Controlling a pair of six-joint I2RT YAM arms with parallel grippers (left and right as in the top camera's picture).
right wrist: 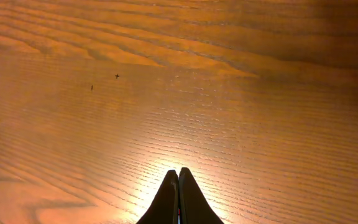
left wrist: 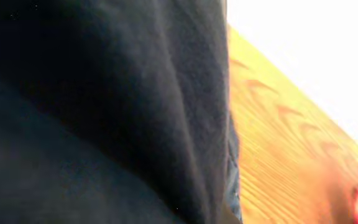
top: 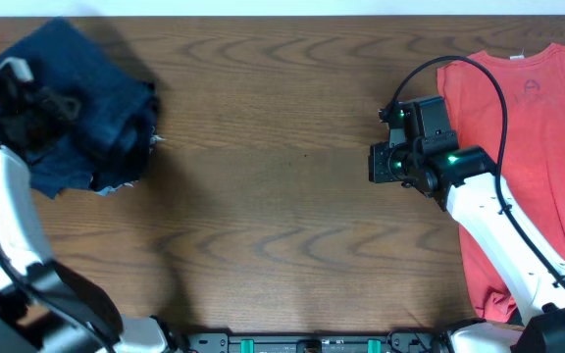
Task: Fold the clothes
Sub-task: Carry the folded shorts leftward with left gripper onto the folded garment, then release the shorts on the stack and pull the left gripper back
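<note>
A heap of dark navy-blue shorts (top: 106, 108) lies bunched at the table's far left corner. My left gripper (top: 18, 93) is in the air over the left part of this heap. In the left wrist view dark navy cloth (left wrist: 104, 112) fills most of the picture and hides the fingers. A coral-red T-shirt (top: 542, 147) lies spread along the right edge of the table. My right gripper (top: 376, 162) hovers just left of the T-shirt, over bare wood. Its fingers (right wrist: 179, 180) are pressed together and hold nothing.
The wooden table (top: 282, 196) runs between the two garments. The right arm's black cable (top: 488, 88) arcs over the T-shirt. The arm bases stand at the front edge (top: 312, 343).
</note>
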